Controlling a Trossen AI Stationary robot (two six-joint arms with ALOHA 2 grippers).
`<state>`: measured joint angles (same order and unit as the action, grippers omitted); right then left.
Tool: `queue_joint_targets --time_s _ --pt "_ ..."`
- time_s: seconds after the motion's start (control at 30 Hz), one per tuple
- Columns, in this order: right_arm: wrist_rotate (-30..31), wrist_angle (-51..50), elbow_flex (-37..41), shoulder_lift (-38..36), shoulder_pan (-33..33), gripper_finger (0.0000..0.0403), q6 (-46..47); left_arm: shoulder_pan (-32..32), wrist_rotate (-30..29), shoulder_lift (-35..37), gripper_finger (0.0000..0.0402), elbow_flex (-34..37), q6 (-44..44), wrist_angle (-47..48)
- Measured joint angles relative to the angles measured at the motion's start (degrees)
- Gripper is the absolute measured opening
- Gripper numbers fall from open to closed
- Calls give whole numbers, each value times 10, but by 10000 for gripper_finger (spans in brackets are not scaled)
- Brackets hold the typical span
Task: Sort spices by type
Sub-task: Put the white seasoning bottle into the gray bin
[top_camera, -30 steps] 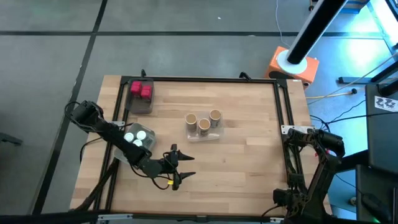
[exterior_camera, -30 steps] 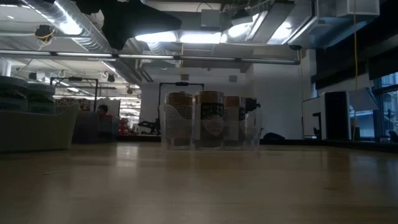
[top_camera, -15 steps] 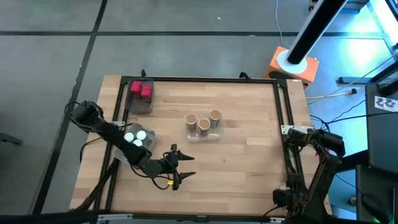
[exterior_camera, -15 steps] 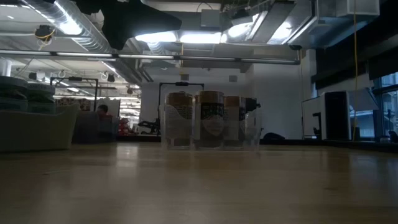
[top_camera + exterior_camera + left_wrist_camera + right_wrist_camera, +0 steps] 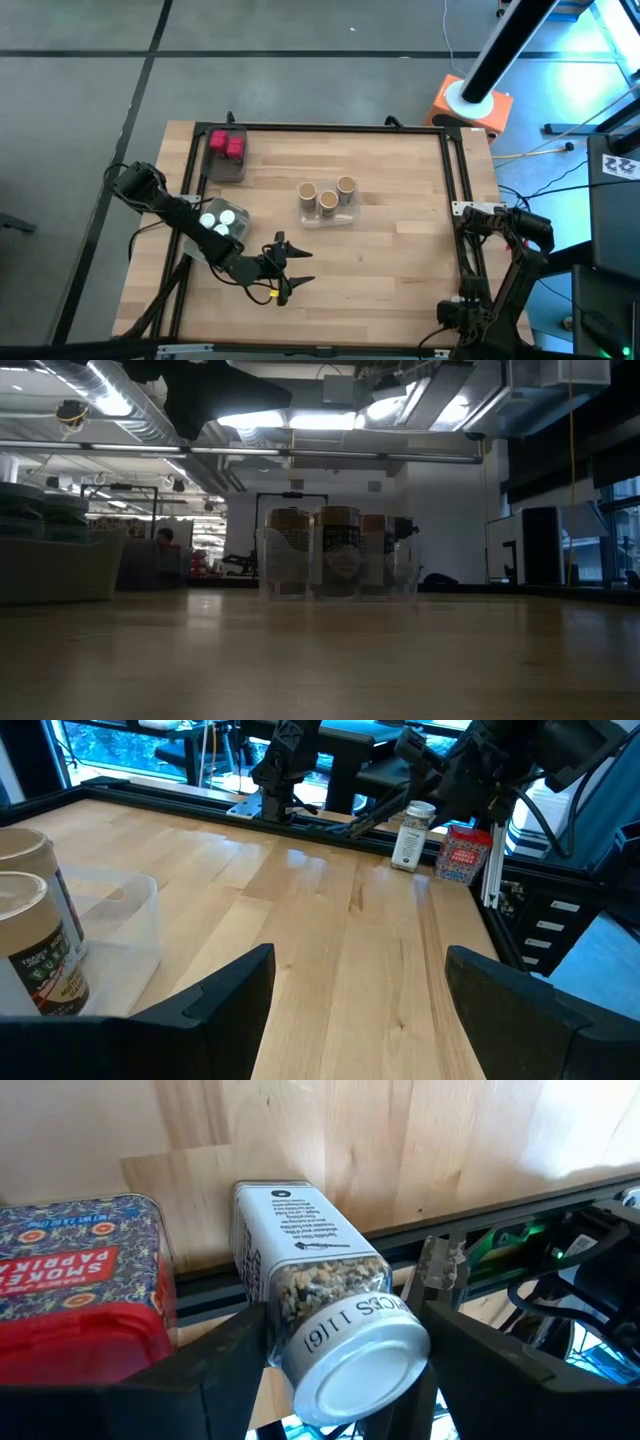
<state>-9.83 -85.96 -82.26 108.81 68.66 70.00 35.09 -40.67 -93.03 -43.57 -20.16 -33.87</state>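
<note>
My left gripper (image 5: 305, 267) hovers open over the table's near middle, with nothing between its fingers (image 5: 360, 1000). Three tan cylinders (image 5: 327, 197) stand in a clear tray at mid-table (image 5: 340, 555). Red jars (image 5: 227, 146) sit in a tray at the far left, and white-capped jars (image 5: 222, 220) in a tray under the left arm. My right gripper (image 5: 345, 1380) is open above a white-capped jar (image 5: 315, 1305). That jar stands upright by the right edge (image 5: 410, 835), beside a red paprika jar (image 5: 80, 1280). The fingers flank the white-capped jar without touching it.
A black frame rail (image 5: 455, 190) runs along the table's right edge, just behind the two loose jars. Bare wood (image 5: 400, 250) lies between the middle tray and the right arm (image 5: 500, 228). An orange-based stand (image 5: 470, 105) sits beyond the far right corner.
</note>
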Motion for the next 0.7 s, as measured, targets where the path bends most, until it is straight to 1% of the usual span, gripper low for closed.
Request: queue_joint_targets --time_s 0.1,0.3,0.5,0.7 --pt "3 6 0 0 0 252 -5 0 0 0 276 0 0 0" --pt "0 10 -1 -2 -1 215 -13 0 0 0 276 0 1 0" --pt "6 -1 -11 0 -6 209 -14 0 0 0 276 0 2 0" --pt "75 -19 -47 3 -33 208 -33 0 0 0 276 0 2 0"
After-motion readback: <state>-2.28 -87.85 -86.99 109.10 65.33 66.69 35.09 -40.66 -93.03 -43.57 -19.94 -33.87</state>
